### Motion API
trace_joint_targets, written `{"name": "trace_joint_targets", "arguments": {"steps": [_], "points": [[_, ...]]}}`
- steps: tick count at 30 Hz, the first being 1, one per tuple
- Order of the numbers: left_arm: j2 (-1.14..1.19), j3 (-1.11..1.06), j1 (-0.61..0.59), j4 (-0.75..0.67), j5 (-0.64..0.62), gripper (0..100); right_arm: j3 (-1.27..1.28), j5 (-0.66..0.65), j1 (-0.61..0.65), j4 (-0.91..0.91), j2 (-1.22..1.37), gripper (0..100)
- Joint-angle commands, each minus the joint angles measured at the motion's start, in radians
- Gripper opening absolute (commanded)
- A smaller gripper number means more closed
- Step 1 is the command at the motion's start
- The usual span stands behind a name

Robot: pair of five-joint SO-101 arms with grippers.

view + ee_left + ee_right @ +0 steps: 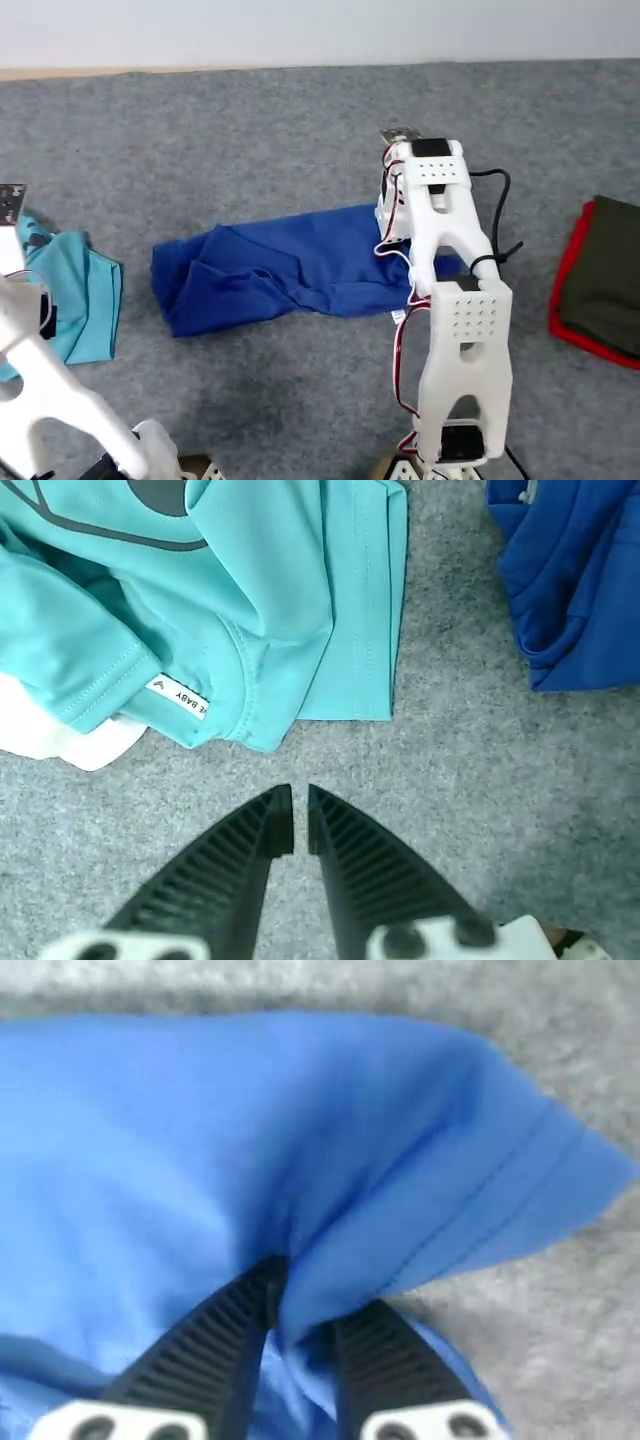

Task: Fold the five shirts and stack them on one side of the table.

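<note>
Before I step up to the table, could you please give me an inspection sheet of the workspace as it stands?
Surface: grey felt-like mat, lying flat.
Job's things: blue shirt crumpled mid-table; teal shirt at one side, white fabric under its edge; dark shirt folded on top of a red shirt at the other side.
Clutter: nothing seen.
Grippers: left gripper shut on nothing, above the mat beside the teal shirt; right gripper pinching a fold of the blue shirt.
Cables: red, white and black wires run along the right arm.
Surroundings: pale wall behind the table.
</note>
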State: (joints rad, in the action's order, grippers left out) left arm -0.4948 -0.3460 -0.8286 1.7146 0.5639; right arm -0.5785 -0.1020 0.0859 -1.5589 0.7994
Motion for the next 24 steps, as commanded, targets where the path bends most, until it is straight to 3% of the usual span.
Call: {"name": "trace_joint_targets", "arguments": {"steps": [1,8,15,19,24], "points": [[-0.025,0.004,0.003,-0.011,0.002,3,-0.031,-0.077,-0.119,-0.004,-0.087,1.0],[-0.025,0.005,0.003,-0.009,0.002,3,-0.031,-0.264,-0.334,0.105,-0.087,1.0],[-0.025,0.004,0.003,-0.011,0.000,3,-0.077,-0.351,-0.435,0.110,-0.088,1.0],[-0.025,0.004,0.005,-0.012,0.000,3,-0.118,-0.351,-0.367,0.016,-0.107,1.0],[-0.029,0.004,0.037,-0.012,-0.002,3,-0.153,-0.347,-0.145,-0.133,-0.153,1.0]]}}
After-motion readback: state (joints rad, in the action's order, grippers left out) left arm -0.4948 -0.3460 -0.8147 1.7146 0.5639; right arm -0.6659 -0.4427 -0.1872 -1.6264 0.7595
